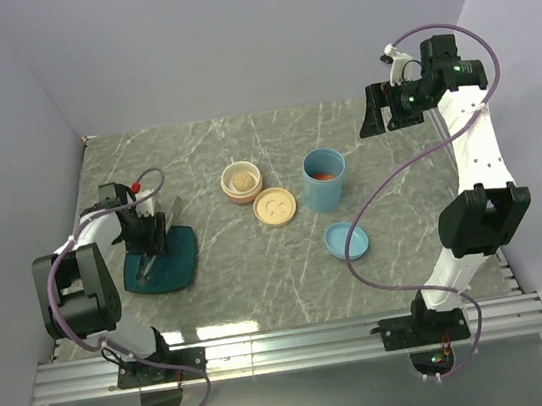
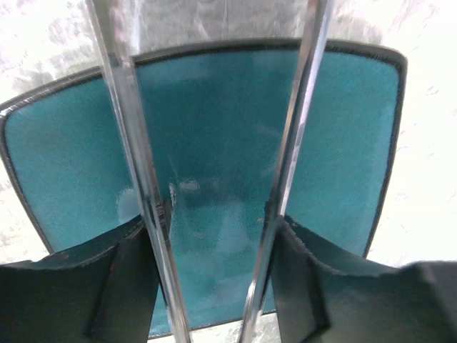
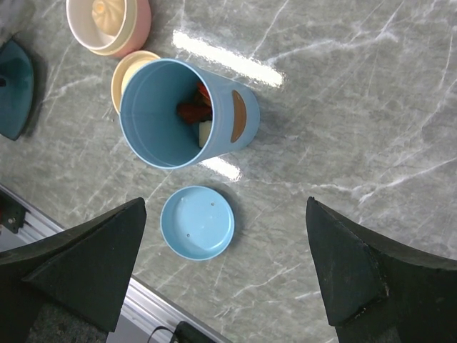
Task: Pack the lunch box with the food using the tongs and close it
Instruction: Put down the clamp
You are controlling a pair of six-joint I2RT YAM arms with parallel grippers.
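While the left gripper hangs over the plate, its jaws are clamped on the tongs. One silvery arm lies against the inner face of each of the fingers, and the tips run out past the jaws. Nothing is pinched between the tong arms. Directly below the jaws the teal plate looks bare, with no bites on the part that shows.

The right gripper has its jaws spread wide and holds nothing. Just under the gap between them the blue lid lies flat on the table. Beyond the jaws stands the blue tub, uncovered, with red-orange pieces and something pale inside. Further out again and off to the left-hand jaw's side is the cream lid, close to the tub's far side. Past that is the cream bowl, open, with the beige ball in it.

Progress: packing looks about done, with food in both containers and none visible on the plate. The roll slice is not visible; it may sit low in the tub, and I cannot tell. Left to do: both lids go on, and the tongs likely need setting down first.
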